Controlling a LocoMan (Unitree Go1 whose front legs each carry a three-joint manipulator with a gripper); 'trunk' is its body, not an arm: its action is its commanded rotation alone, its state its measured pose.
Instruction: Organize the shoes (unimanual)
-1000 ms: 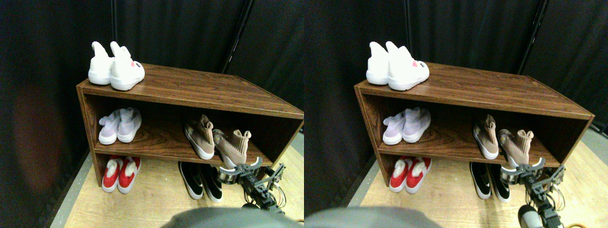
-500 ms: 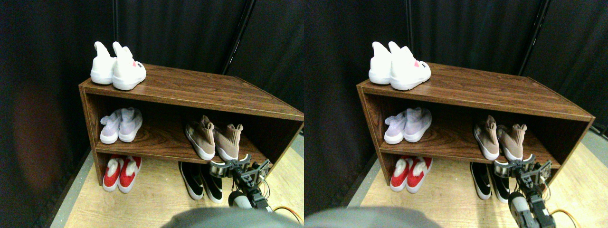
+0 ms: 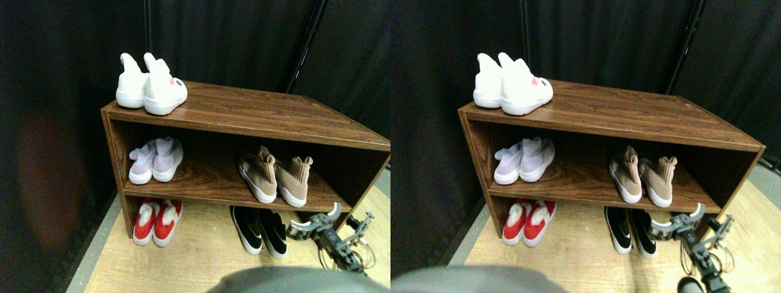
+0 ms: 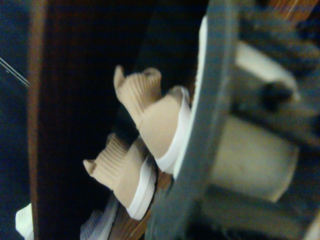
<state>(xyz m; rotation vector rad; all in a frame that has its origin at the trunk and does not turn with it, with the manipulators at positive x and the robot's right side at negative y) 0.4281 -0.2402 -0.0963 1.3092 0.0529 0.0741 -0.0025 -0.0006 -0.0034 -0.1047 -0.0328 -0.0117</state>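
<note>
The pair of tan knit high sock-shoes with white soles (image 3: pixel 276 179) stood side by side on the middle board of the dark wooden shelf unit (image 3: pixel 244 116), up and to the left of the right gripper (image 3: pixel 316 224), apart from it. Their long axes ran front to back, toes toward the gripper. The gripper hung below the board's front edge, empty; whether its jaws were wide or narrow could not be told. The black low slip-ons with white soles (image 3: pixel 259 229) lay on the floor just to its left.
</note>
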